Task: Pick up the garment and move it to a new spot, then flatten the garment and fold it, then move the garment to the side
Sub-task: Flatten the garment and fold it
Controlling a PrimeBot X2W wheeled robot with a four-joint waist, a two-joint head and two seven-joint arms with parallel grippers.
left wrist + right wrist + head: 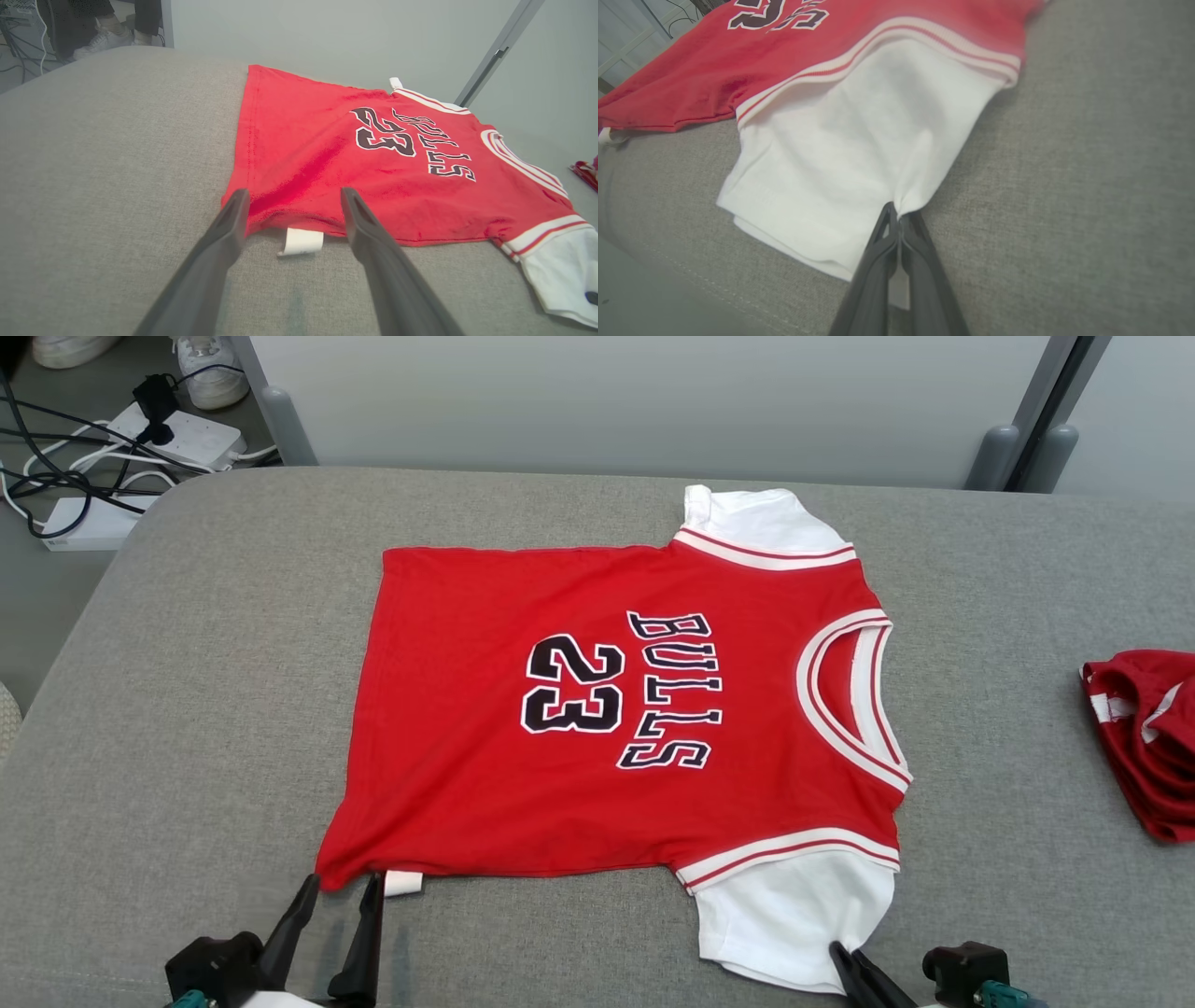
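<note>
Pinching jersey (467,709) sleeve (859,140) w/ right gripper (899,218).

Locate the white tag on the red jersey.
Head view, lower left: the white tag sticks out from the near corner of the jersey onto the grey table, just right of the open left pincer.

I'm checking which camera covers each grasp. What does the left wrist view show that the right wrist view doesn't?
Left wrist view: the open left end effector poised at the hem corner of the red basketball jersey, and its white-striped neckline. Right wrist view: the right end effector shut on the edge of the white sleeve, puckering it. Both: the jersey's red body, small white hem label and grey fabric cushion.
</note>
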